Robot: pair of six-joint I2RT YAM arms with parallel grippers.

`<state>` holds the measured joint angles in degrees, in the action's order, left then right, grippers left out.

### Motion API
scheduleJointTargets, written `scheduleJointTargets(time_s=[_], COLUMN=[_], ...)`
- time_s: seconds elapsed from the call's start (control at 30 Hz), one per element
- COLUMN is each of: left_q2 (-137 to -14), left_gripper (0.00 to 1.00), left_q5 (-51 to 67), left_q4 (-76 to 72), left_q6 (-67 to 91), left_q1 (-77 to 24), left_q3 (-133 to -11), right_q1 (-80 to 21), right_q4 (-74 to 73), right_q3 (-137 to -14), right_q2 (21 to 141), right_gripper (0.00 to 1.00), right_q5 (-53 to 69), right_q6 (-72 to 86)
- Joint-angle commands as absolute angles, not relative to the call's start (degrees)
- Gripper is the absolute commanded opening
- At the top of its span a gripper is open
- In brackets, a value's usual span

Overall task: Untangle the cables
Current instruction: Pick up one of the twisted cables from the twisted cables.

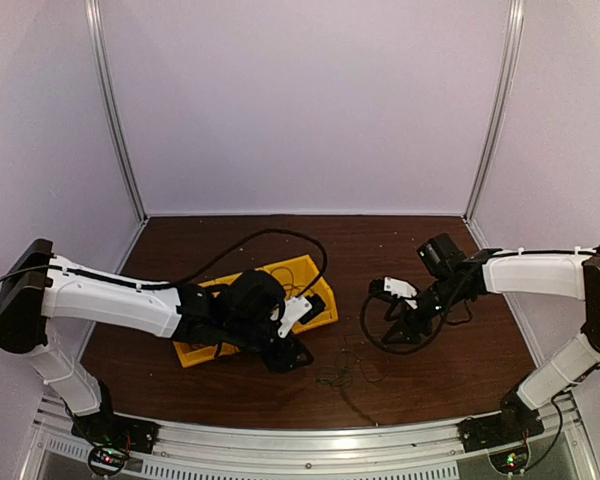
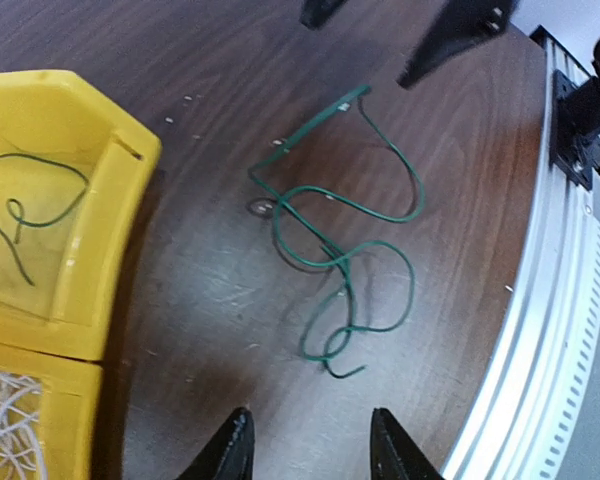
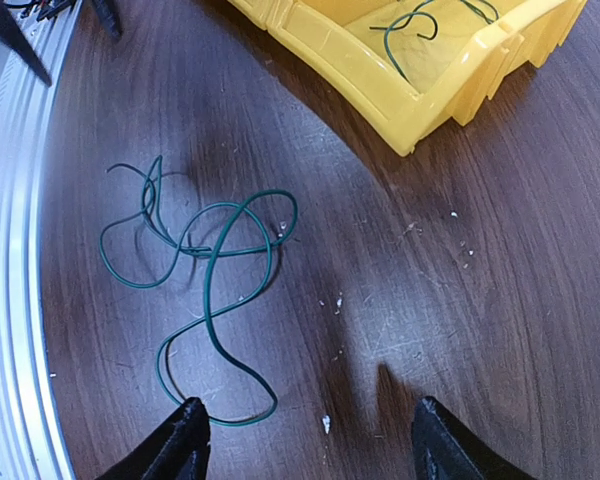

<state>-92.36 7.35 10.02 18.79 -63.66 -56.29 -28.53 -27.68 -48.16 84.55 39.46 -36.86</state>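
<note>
Left half of the bench: yellow bin (image 2: 80, 260), one compartment holds a loose green strand (image 2: 84, 186), the next a wad of white wires (image 2: 5, 420).

My left jaws are over the bench just off the bin's right end. They stand moderately apart with nothing between them.

The task cable is the green cable (image 3: 220, 250). It lies flat on bare wood close to the near edge, about midway along it, between my two arms. It's one thin strand in several overlapping loops that cross in the middle, with one stiff straight end pointing toward my right arm.

My right jaws are wide and empty, low over the bench right of the tangle. The cable's end loop lies just beside one fingertip (image 3: 185, 440); can't tell if it touches.

Step, as I read it: lining up for a grasp, with the tangle not yet opened out. Next I need one pair of jaws on the end loop and the other on a free end, then to draw them apart sideways. The wire is thin and flat on the wood, so the pinch has to go right down to the surface and could slip.

Bench (image 1: 230, 235) is dark scuffed wood with white specks (image 3: 325, 425). There's an aluminium rail (image 1: 310, 440) along the near edge. Pale walls enclose it, with metal posts at the far corners.
</note>
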Motion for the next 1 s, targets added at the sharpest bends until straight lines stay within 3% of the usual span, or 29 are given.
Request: scheduleJointTargets(time_s=[0.0,0.3,0.53,0.97], left_q2=[-93.9,-101.4,-105.1,-109.3], left_gripper=[0.41,0.38,0.34,0.26], left_q5=[9.3,5.4,5.8,11.2], left_q4=[1.8,1.6,-1.7,-5.2], left_q6=[22.2,23.4,24.0,24.2], left_q1=[-66.7,-66.9,-66.4,-64.1], left_q3=[-55.9,-58.8,-59.7,-59.6], right_q1=[-28.7,-31.2,-40.6,-56.6], right_q4=[-28.7,-34.2,-35.7,-29.5], right_q3=[-48.9,-49.1,-48.0,-47.5], right_q2=[82.0,74.6,68.9,76.5], right_gripper=[0.69,0.64,0.62,0.51], right_q5=[37.9,39.1,31.8,16.6], right_q6=[-37.4,-42.1,-47.2,-48.4])
